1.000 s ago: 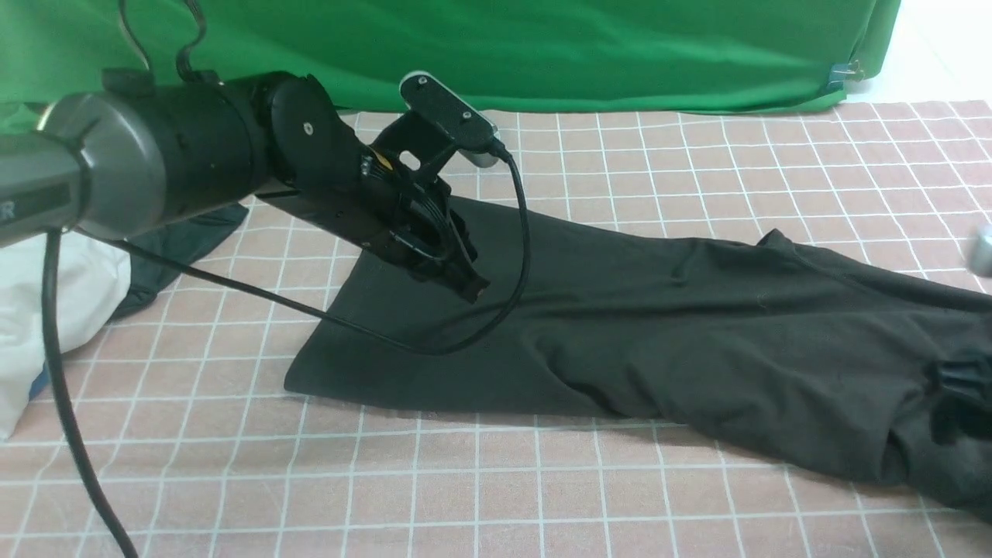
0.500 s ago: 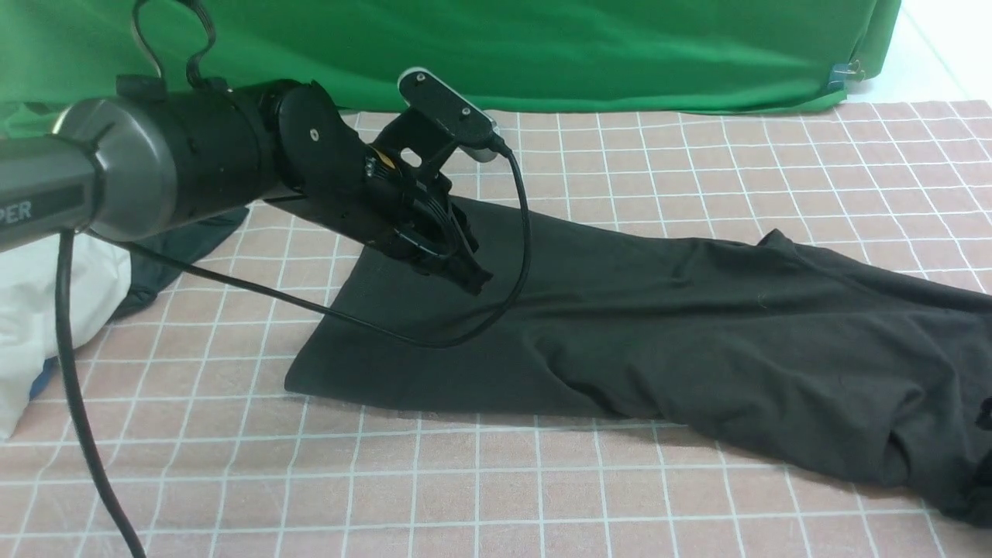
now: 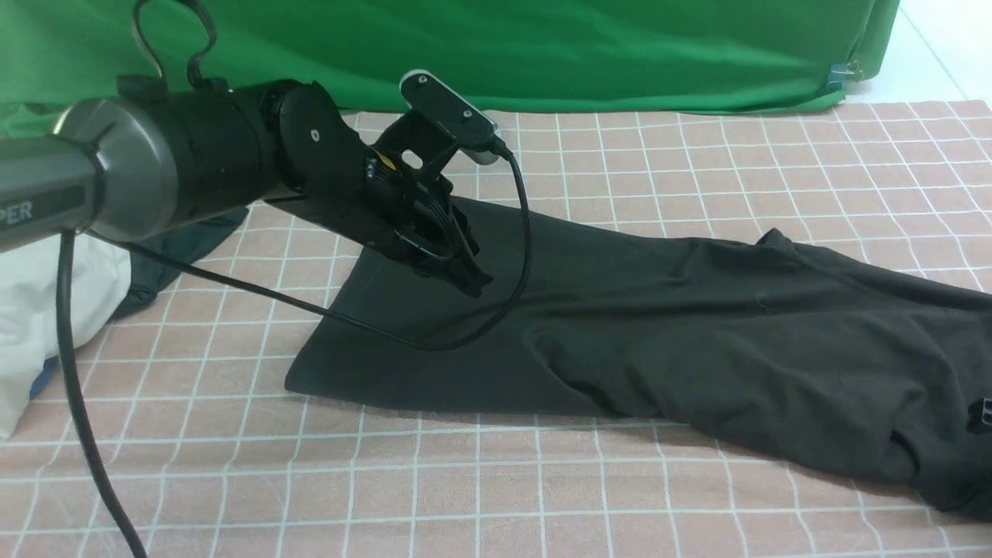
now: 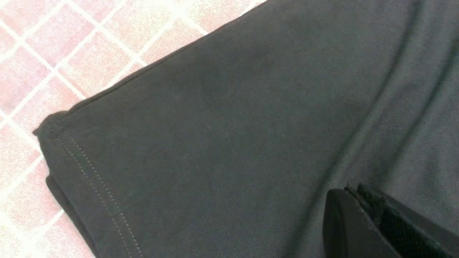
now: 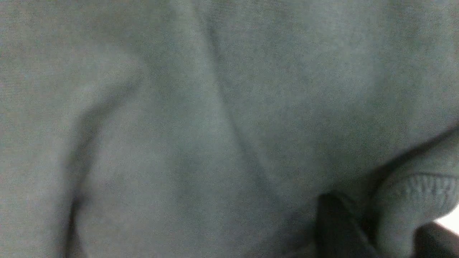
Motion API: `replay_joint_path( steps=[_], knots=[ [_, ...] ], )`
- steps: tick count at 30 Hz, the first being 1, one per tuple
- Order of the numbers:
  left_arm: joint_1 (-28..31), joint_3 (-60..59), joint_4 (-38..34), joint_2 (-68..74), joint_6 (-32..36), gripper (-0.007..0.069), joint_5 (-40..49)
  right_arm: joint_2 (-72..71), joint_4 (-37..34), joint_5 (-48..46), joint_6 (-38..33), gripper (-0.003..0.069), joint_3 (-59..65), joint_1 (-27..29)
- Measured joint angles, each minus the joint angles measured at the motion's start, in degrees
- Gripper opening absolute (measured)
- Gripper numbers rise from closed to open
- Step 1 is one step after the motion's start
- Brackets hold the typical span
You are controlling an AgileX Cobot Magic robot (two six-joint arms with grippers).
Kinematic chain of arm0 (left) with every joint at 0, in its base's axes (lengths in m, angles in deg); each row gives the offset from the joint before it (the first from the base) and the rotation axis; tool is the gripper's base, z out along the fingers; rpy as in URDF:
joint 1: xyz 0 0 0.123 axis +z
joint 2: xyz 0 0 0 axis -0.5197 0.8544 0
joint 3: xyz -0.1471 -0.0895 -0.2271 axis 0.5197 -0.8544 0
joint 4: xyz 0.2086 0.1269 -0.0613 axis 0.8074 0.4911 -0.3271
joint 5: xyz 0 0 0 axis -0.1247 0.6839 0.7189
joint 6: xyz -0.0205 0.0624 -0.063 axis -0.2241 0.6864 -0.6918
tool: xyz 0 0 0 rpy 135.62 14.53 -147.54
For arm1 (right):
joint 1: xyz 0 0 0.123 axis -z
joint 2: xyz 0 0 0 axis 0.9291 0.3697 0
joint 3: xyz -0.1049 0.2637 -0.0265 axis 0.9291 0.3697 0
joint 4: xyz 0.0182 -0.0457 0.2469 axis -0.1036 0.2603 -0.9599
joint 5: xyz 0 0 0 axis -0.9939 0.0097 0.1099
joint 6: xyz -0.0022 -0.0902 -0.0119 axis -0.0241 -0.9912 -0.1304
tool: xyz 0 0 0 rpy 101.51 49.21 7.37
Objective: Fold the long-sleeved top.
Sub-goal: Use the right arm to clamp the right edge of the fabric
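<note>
One marking readable: "PER" on left arm (image 3: 46, 198).

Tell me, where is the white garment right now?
In the front view, the white garment lies bunched at the far left edge of the checked cloth, beside a smaller dark cloth and left of the long-sleeved top.

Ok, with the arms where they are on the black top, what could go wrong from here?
1. The right tool pinches a ribbed edge of the long-sleeved top; the bite looks shallow, so it may slip on lifting.
2. The left tool is shut, gripping nothing, over the flat hem end; a pull from the right could drag the whole garment.
3. The left arm's cable droops onto the cloth and might snag a fold.
</note>
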Motion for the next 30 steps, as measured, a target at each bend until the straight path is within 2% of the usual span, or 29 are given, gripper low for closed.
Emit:
replay_joint_path(
  steps=[3,7,10,14,21,27,30],
  knots=[
    [0.0,0.0,0.0,0.0,0.3,0.0018,-0.1,-1.4,-0.5,0.1,-0.2,0.0064,0.4,-0.2],
    [0.0,0.0,0.0,0.0,0.9,0.0018,-0.1,-4.9,0.2,-1.3,-1.0,0.0052,1.1,-0.7],
    [0.3,0.0,0.2,0.0,1.1,0.0018,-0.1,-8.7,5.1,-3.2,-0.5,0.0052,1.1,-0.7],
    [1.2,0.0,0.3,0.0,1.5,0.0018,0.1,-11.3,13.4,-5.0,4.3,0.0052,1.1,-0.7],
    [1.8,0.0,-1.0,0.0,0.9,0.0018,3.3,-11.5,15.6,-5.1,6.1,0.0071,1.1,-0.7],
    [0.9,-0.7,-1.4,-0.6,-8.1,0.0018,14.4,-11.5,16.9,-4.0,6.1,0.0099,1.1,-0.7],
    [-0.9,-5.8,0.3,-4.7,-13.5,0.0018,14.4,-11.5,18.4,-4.1,6.1,0.0111,0.8,-0.7]
  ],
)
